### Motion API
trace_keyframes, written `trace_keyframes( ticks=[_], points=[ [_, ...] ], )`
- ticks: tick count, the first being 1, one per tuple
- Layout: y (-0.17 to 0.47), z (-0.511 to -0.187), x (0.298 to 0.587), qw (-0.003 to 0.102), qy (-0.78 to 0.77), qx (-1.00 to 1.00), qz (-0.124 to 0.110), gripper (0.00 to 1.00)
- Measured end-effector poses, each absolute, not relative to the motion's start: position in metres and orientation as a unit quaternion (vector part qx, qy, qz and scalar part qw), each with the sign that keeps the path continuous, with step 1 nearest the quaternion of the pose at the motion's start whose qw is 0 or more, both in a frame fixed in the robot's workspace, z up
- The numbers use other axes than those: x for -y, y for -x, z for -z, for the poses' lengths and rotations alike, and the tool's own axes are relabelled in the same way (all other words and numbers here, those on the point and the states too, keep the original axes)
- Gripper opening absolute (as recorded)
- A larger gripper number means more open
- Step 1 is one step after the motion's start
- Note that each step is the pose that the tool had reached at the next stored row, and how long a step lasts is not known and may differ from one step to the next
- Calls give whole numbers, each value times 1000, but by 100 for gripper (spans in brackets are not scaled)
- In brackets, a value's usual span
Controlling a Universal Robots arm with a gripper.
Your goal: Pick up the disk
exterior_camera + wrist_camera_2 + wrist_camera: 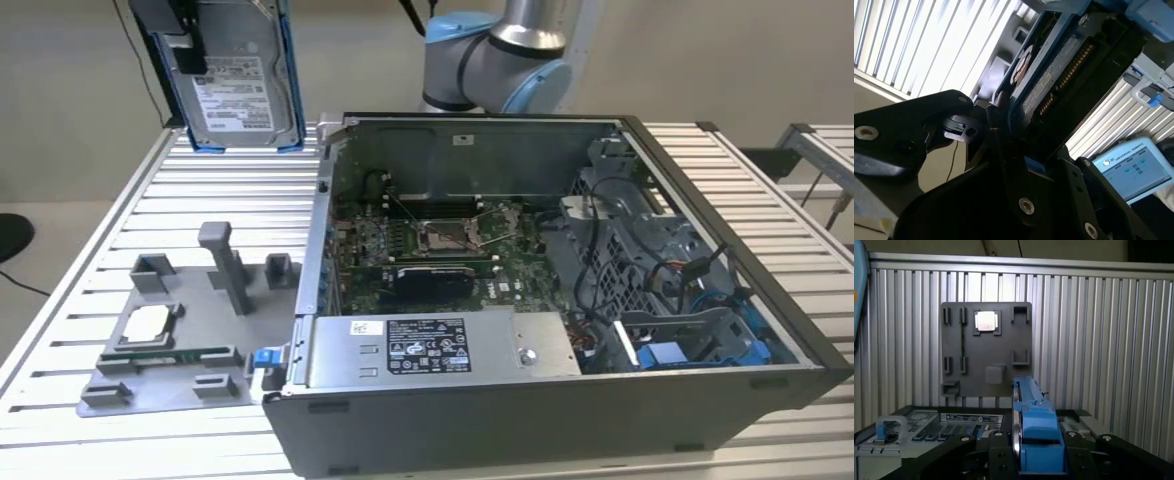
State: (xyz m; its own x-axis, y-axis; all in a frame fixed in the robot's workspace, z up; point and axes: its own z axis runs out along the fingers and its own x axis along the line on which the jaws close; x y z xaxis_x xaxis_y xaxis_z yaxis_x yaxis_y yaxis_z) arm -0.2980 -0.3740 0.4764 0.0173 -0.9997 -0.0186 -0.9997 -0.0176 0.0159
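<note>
Gripper (1038, 456) pressed together on the disk (1030, 412): in the first wrist view you see a black finger on each side of the blue-bracketed edge, nothing between pad and bracket. Disk sits in the grip itself, standing on edge, label face turned outward in the exterior view, its lower edge well clear of the slatted table (67, 300). Judged reason for the hold: clamping across the thin dimension puts the fingers on the broad flat sides, so the drive hangs straight and shouldn't swing. Pick-up reads as done, with the load airborne. Below the gripper lies the grey fixture plate (986, 352) with the square chip (986, 321) seated in one pocket; pegs and slots are there to keep parts from sliding. Below and off to the side stands the open computer case (561, 400), side panel off for access, power-supply box (427, 345) in its near corner. Count: one disk, one plate, one chip, one case, one supply box.
</note>
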Motion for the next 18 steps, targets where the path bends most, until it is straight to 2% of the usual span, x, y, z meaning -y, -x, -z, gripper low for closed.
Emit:
trace_keyframes(
  ticks=[18],
  points=[
    [216,-476,374,0,713,-701,-13,0]
  ],
)
